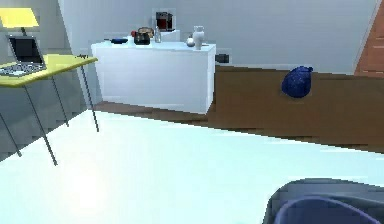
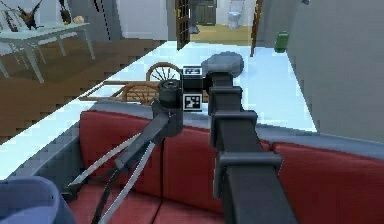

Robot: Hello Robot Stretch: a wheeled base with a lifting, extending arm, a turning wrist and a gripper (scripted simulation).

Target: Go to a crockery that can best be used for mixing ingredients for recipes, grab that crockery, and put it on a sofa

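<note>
At one red sofa (image 2: 190,160): one gripper (image 2: 85,203), one blue bowl (image 2: 30,200).

White sideboard (image 1: 155,75) against pale wall (image 1: 280,30), yellow desk (image 1: 50,66) left of it; brown wood floor (image 1: 290,112), pale rug (image 1: 150,165) in front.

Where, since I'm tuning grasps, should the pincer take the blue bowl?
The blue bowl is best taken at its rim, from above: its mouth seems to face up, giving a thin edge, while the rounded wall would probably slip.
</note>
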